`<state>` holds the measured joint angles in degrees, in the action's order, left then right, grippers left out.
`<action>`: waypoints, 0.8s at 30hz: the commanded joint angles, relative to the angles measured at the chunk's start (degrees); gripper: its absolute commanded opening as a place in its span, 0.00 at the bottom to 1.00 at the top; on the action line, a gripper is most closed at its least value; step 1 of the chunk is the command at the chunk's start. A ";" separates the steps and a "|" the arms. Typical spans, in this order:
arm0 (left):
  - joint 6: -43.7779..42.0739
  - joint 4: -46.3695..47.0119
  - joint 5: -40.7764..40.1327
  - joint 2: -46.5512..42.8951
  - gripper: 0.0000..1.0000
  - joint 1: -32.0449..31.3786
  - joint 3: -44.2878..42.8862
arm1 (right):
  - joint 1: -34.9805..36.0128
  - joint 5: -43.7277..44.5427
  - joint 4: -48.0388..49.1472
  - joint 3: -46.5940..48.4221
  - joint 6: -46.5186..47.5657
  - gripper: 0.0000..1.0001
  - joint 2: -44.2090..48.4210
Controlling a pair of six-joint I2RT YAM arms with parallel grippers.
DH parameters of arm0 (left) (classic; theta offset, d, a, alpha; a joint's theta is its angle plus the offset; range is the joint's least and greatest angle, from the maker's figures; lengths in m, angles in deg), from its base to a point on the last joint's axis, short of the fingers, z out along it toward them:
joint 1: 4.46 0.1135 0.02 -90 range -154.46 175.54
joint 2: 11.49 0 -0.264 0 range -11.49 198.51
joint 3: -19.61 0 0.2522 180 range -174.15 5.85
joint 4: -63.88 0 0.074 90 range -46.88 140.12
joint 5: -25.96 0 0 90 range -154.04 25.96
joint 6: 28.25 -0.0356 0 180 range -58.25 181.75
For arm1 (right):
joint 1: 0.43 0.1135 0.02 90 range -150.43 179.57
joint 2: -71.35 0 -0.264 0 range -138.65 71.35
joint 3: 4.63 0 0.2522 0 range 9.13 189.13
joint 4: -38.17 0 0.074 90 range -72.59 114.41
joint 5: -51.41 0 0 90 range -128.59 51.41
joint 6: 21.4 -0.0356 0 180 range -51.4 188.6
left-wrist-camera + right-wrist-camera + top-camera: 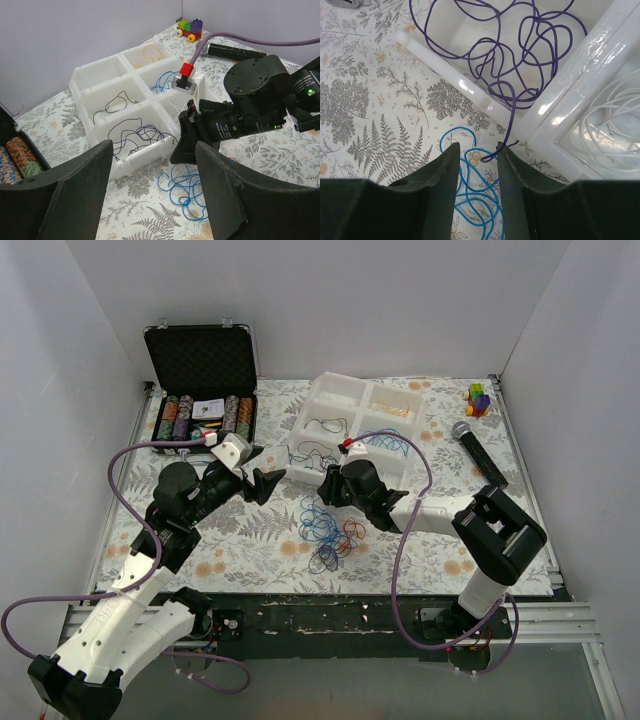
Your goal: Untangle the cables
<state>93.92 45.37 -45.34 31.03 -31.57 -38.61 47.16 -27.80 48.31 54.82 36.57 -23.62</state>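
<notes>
The tangle of cables (326,530), mostly blue with orange, red and black loops, lies on the floral cloth just in front of the white compartment tray (335,385). My right gripper (477,147) hovers over its far edge, jaws open. A purple cable (505,40) fills the nearest compartment, and its loose tail hangs over the wall down between the fingers, unpinched. Blue loops (470,190) lie beneath. My left gripper (152,165) stands wide open and empty to the left, facing the blue cables (185,190) and the right gripper (325,487).
Other tray compartments hold a black cable (328,424), a blue one (390,445), a yellow one (398,408) and a white one (610,130). An open poker chip case (200,390) stands back left. A microphone (478,452) and toy blocks (479,398) lie back right.
</notes>
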 commanded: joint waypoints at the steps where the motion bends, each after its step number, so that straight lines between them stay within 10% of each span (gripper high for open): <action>1: -0.52 -1.05 0.29 -1.13 0.66 0.13 -0.88 | -0.04 2.57 5.36 2.56 -0.40 0.39 -1.70; 8: -1.14 -1.49 0.02 -1.48 0.66 0.13 -0.71 | -0.04 1.70 6.07 2.30 -0.84 0.01 -0.48; 24: -0.43 -1.22 0.46 -1.74 0.66 0.13 -0.53 | -0.22 -0.24 6.16 6.24 4.60 0.01 9.03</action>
<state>93.63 44.12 -45.34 30.03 -31.57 -38.61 47.16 -28.28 52.29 57.38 38.60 -13.05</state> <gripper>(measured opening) 0.665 0.030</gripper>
